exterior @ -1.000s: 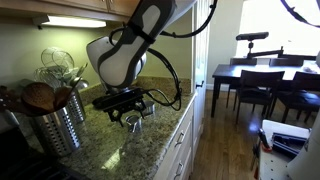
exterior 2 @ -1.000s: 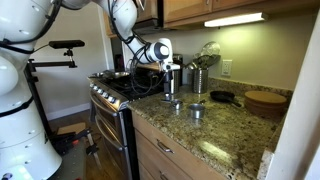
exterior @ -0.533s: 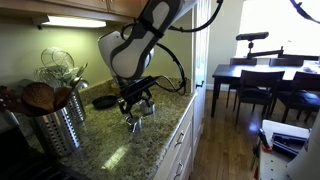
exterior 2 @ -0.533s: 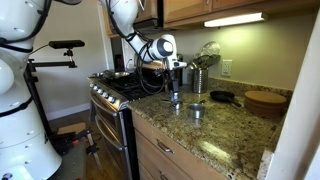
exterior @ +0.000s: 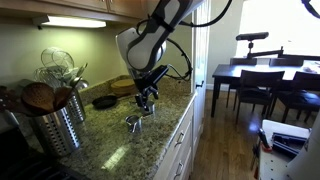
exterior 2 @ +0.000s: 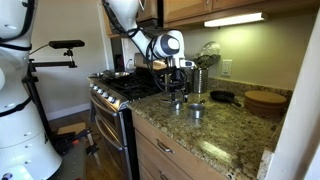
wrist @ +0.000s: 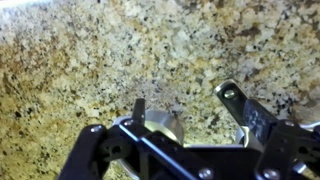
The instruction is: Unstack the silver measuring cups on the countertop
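— Where is the gripper (exterior: 147, 99)?
— Above the worktop (exterior: 105, 152), just over a silver measuring cup (exterior: 132, 122). The cup stands near the middle of the worktop, well to the right of the utensil canister (exterior: 62, 128).
— Is it holding anything?
— In the wrist view its fingers (wrist: 228, 95) stand wide apart. A shiny metal piece (wrist: 165, 125) shows between them, nearer the left one; I cannot tell if they touch.
— And further back?
— A black pan (exterior: 104, 101), far side.
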